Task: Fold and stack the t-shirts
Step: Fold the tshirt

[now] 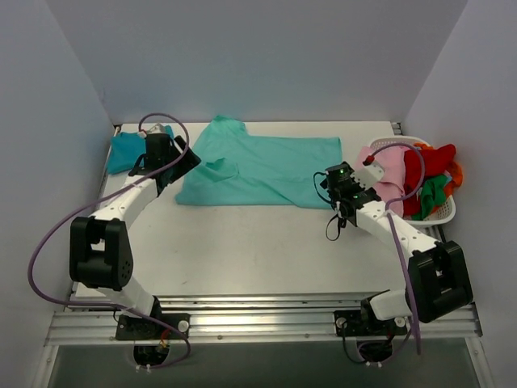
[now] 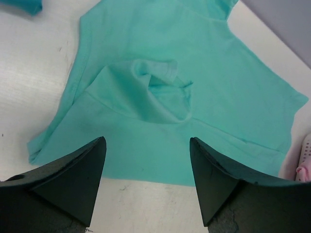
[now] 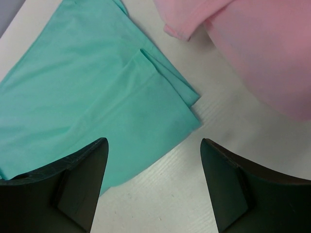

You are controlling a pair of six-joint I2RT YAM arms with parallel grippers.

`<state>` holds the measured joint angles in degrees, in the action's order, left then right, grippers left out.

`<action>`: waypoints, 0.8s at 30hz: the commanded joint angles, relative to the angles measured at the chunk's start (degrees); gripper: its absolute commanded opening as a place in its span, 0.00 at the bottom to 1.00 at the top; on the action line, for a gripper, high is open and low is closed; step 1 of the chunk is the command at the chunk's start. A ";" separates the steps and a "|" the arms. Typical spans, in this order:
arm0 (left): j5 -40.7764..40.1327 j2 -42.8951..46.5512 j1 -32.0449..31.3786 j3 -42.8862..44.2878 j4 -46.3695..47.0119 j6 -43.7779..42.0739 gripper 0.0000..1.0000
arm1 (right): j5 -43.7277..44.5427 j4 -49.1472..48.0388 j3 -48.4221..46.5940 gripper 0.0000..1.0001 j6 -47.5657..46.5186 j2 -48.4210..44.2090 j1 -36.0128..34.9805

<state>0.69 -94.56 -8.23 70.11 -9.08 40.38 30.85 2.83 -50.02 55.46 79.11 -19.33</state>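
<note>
- The light turquoise t-shirt (image 1: 266, 166) is lying spread on the tabletop (image 1: 242, 250), reaching from one gripper to the other.
- Its rucked-up sleeve is sitting just ahead of the left gripper (image 2: 148, 145). One corner is lying just ahead and left of the right gripper (image 3: 153, 145).
- Both grippers are hovering released, jaws wide, with nothing between them.
- The darker teal-blue t-shirt (image 1: 125, 152) is resting in a compact bundle left of the left gripper, apart from the turquoise one.
- The cotton is looking thin, light and limp, so it will probably sag and wrinkle when lifted. Pinching layered edges, at the sleeve seam and the corner, seems safest.
- The left wrist view is showing the sleeve's crumpled folds, a mere bump from above.
- The right wrist view is revealing overlapped layers at the corner, and the pink garment (image 3: 262, 53) near the gripper's right.
- The top and left wrist views are showing the basket (image 1: 443, 217).
</note>
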 commanded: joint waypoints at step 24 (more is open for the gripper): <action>-2.54 -3.25 -7.06 -9.02 7.23 0.75 0.75 | -1.85 -10.30 -11.94 0.41 -3.78 23.27 6.06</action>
<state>-1.34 -96.66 -15.42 59.07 -5.30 42.30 28.42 -6.31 -58.41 52.84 100.66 -13.37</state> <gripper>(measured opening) 0.753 0.417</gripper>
